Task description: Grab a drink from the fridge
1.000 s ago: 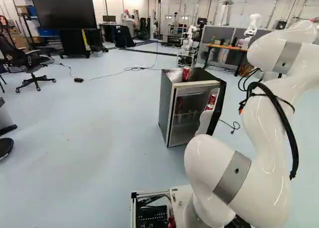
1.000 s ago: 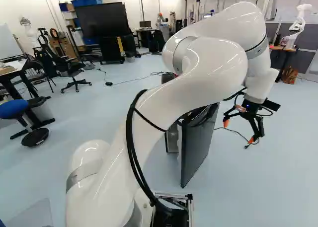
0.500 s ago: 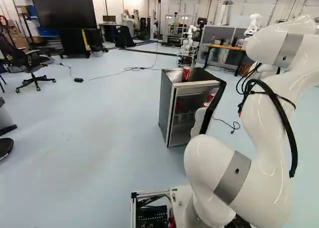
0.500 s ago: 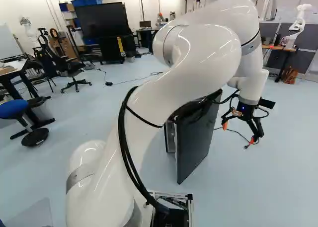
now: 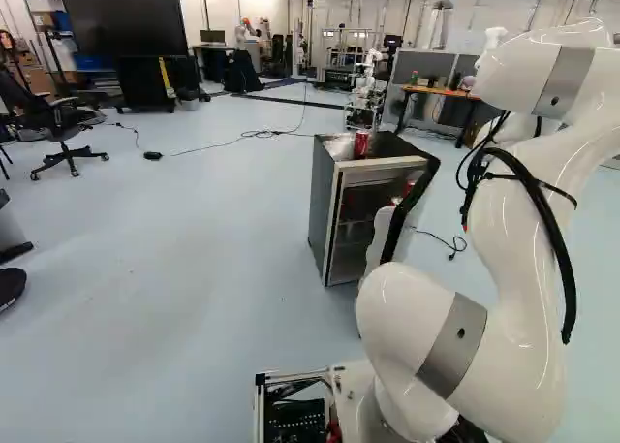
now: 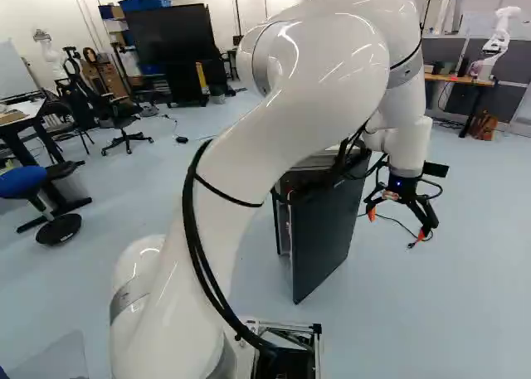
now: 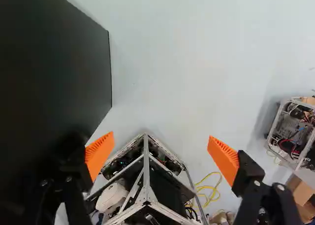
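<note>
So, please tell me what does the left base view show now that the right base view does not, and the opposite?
Only the left: a red drink can standing on top of the small black fridge, with clear crumpled plastic beside it.

Only the right: the round blue stool seat, the fridge door's flat dark outer face, and both orange pads of the black gripper, apart.

Both: the fridge, the white arm, the large black screen and the black office chair.
</note>
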